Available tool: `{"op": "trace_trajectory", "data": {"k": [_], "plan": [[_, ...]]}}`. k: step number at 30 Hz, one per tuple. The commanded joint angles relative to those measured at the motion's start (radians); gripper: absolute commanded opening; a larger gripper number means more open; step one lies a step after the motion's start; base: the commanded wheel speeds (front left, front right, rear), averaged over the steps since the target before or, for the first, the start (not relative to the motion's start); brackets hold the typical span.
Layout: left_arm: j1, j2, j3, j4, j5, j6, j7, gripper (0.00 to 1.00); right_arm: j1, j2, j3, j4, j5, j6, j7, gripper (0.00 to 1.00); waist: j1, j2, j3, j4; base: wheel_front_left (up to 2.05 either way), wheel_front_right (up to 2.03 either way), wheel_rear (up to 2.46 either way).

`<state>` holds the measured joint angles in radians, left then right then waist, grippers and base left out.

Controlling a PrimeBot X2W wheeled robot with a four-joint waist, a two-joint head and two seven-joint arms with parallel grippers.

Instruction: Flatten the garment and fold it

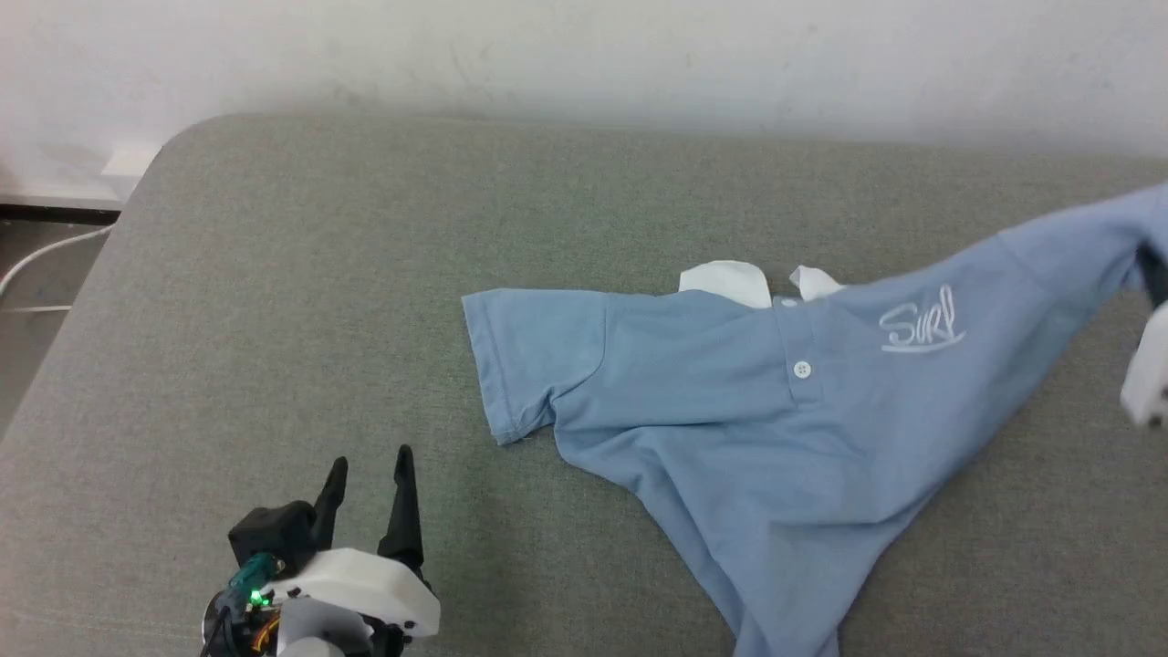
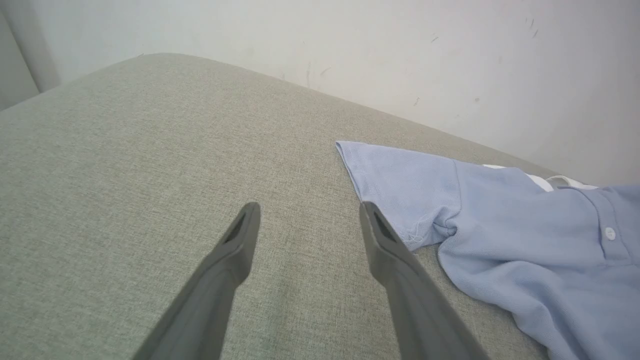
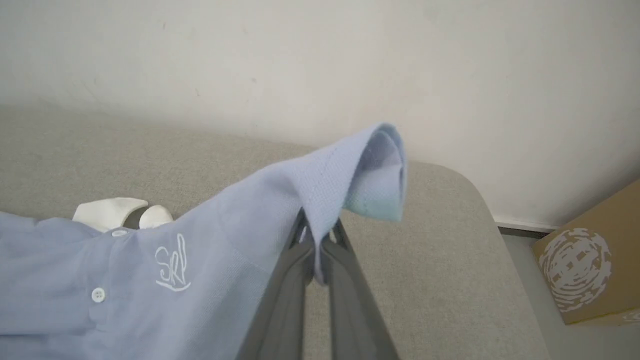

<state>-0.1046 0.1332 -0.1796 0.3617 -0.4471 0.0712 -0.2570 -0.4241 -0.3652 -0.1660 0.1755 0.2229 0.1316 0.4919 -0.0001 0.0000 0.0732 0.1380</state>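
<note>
The shirt (image 1: 748,411) lies stretched left to right on the grey surface (image 1: 274,274). The right claw (image 3: 316,235) pinches the raised sleeve (image 3: 370,165) tight. The left claw (image 1: 370,456) is wide open and empty. The flat sleeve (image 1: 525,365) lies near it, ahead and to its right.

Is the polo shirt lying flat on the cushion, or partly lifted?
Partly lifted: the right gripper is shut on one sleeve of the shirt, holding it above the cushion; the rest lies rumpled.
</note>
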Motion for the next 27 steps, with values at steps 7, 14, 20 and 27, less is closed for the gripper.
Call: {"op": "trace_trajectory", "data": {"k": [7, 14, 20, 27], "plan": [[0.005, -0.005, 0.02, -0.009, 0.011, -0.012, -0.005, 1.0, 0.341, 0.054, -0.009, 0.059, 0.061, -0.001, -0.03, 0.0, 0.0001, 0.0, 0.044, -0.029, 0.0, 0.0, 0.0], [-0.019, 0.003, 0.019, 0.009, 0.016, -0.017, -0.004, 1.0, 0.406, 0.067, 0.076, 0.137, 0.087, -0.001, -0.092, 1.0, 0.0001, 0.0, 0.055, -0.066, 0.0, 0.0, 0.0], [-0.03, 0.001, 0.009, 0.021, 0.017, -0.015, 0.0, 1.0, 0.392, 0.031, 0.144, 0.041, 0.147, -0.001, -0.03, 1.0, 0.0001, 0.0, 0.047, -0.076, 0.0, 0.0, 0.0], [-0.036, -0.005, -0.005, 0.021, 0.013, -0.017, 0.002, 1.0, 0.337, -0.027, 0.088, -0.276, 0.216, -0.001, 0.25, 1.0, 0.0001, 0.0, 0.058, -0.048, 0.0, 0.0, 0.0]]}}
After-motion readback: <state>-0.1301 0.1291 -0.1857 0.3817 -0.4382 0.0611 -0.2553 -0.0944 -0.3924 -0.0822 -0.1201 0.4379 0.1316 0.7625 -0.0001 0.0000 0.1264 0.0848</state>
